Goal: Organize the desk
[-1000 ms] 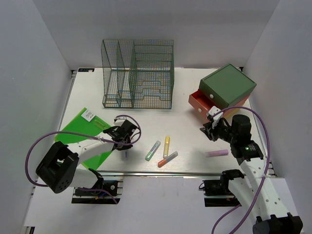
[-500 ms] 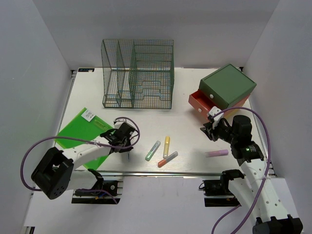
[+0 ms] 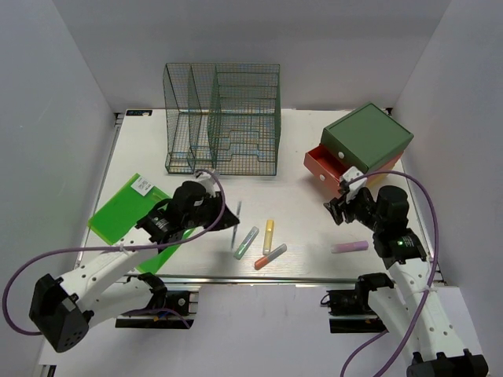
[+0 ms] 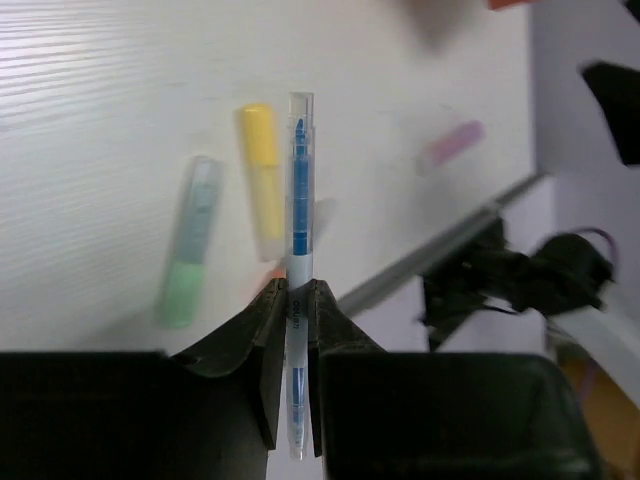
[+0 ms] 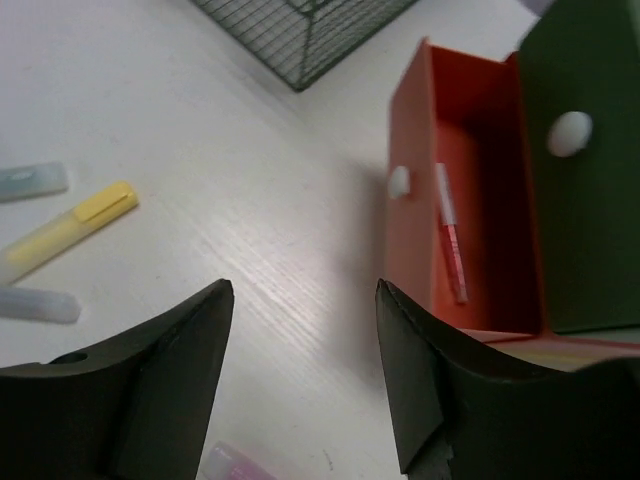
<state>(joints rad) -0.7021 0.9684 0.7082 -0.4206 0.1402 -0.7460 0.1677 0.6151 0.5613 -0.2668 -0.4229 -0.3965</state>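
Observation:
The white desk (image 3: pixel 299 149) holds several loose highlighters: a green one (image 3: pixel 247 243), a yellow one (image 3: pixel 269 235), an orange-tipped one (image 3: pixel 270 256) and a pink one (image 3: pixel 350 247). My left gripper (image 3: pixel 225 222) is shut on a blue pen (image 4: pixel 298 200) and holds it above the desk, just left of the green highlighter (image 4: pixel 188 260). My right gripper (image 5: pixel 305 290) is open and empty, just in front of the open orange drawer (image 5: pixel 410 230), which holds a red pen (image 5: pixel 450 235).
A green wire-mesh rack (image 3: pixel 222 118) stands at the back. The green-topped drawer box (image 3: pixel 367 140) sits at the back right. A green folder (image 3: pixel 126 220) lies at the left, partly under my left arm. The desk's front rail (image 3: pixel 259 277) runs just behind the arm bases.
My left arm has risen from the desk and swung right and back, carrying the blue pen. My right gripper has hardly moved.

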